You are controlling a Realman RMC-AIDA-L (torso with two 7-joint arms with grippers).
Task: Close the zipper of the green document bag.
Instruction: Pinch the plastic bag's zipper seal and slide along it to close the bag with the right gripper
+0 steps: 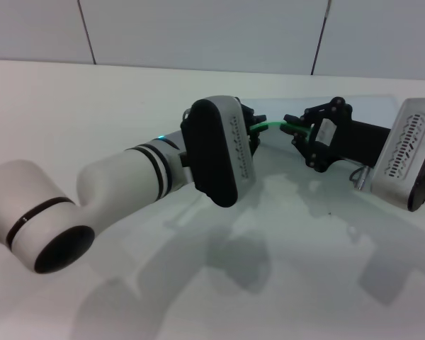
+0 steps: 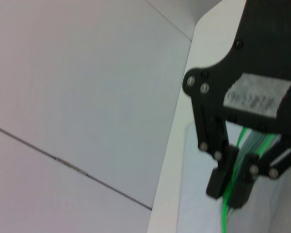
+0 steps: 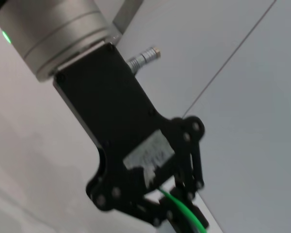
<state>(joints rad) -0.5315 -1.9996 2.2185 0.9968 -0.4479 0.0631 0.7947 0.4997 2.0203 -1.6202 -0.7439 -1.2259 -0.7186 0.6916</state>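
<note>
Left gripper [image 1: 256,132] and right gripper [image 1: 292,127] facing each other mid-table, jaws of both pinched together.

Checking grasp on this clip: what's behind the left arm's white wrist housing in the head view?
The green zipper emerges from behind it toward the right gripper. The left gripper's fingertips show past it; the bag's body shows behind the grippers.

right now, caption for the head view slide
Both end effectors, left and right, grip the thin bright green zipper strip between them.
</note>
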